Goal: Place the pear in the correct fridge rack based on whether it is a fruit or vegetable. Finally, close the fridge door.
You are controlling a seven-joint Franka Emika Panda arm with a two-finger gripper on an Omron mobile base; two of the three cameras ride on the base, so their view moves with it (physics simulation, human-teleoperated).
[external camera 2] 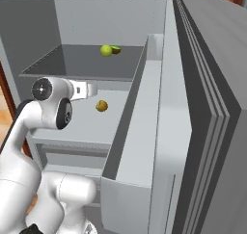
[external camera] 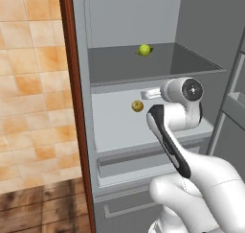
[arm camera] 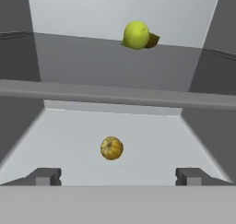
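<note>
The end effector (arm camera: 118,176) is released, its 2 fingers spread and empty, level with the pale lower shelf (arm camera: 69,140). Beyond it sits 1 duller round fruit (arm camera: 111,148). Farther back, the pear (arm camera: 136,34) rests on the fridge rack (arm camera: 92,61), apparently delivered. The fridge door (external camera 2: 212,112) stands open, so closing remains.

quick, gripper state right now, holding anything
Gripper: open, holding nothing. The pear sits on the rack above it.
</note>
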